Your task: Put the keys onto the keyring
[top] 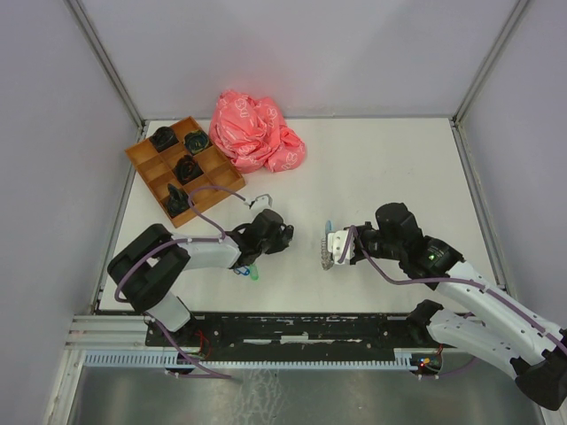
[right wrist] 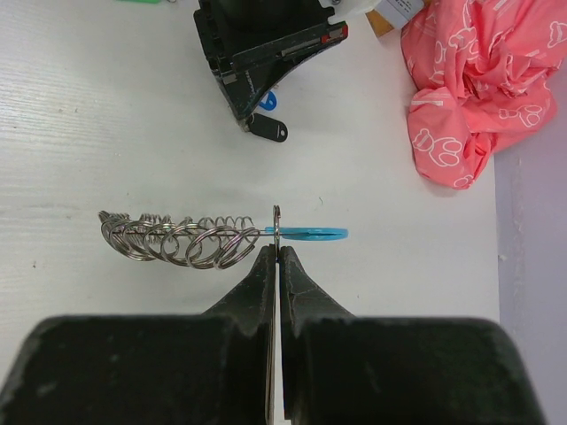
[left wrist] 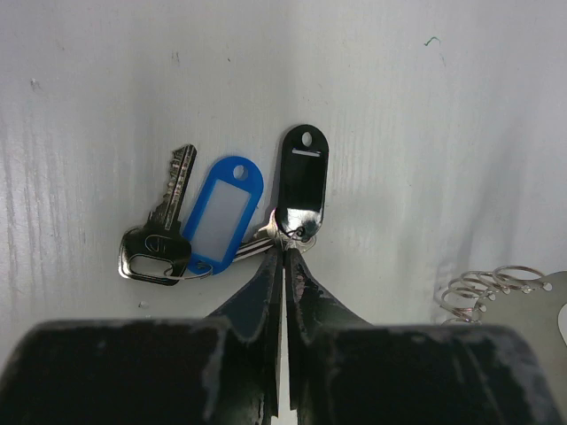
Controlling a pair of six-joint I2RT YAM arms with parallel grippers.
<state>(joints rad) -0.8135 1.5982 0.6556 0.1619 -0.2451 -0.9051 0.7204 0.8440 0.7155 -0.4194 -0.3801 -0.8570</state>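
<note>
Overhead view: white bench (top: 381,168). Both arms reach in from the bottom edge and their tips face each other at mid-frame, somewhat apart.

Left pincer (left wrist: 283,252): jaws drawn almost together, only a thin slit between them. The tips pinch the small ring and key blade at the lower end of the black tag (left wrist: 303,181). The keys (left wrist: 164,235) lie flat on the bench in a loose bunch, just above the pincer in the left wrist view. Left to right they are a silver key with its head at the bottom, a blue tag (left wrist: 223,217) with a pale window, then the black tag. From overhead the bunch is mostly hidden under the left gripper, near mid-frame (only the black tag's end shows).

Right pincer (right wrist: 277,252): closed on the keyring (right wrist: 190,241), gripping it where the silvery loops meet the light blue segment. The loops run leftward in a horizontal row across mid-frame, and the blue piece pokes out to the right. Whether the loops touch the bench I cannot tell. The keyring sits just right of centre in the overhead view, apart from the keys.

Pink bag (top: 257,133): crumpled, upper centre overhead. Wooden tray (top: 140,168): upper left beside the bag, divided into compartments, dark items inside.
</note>
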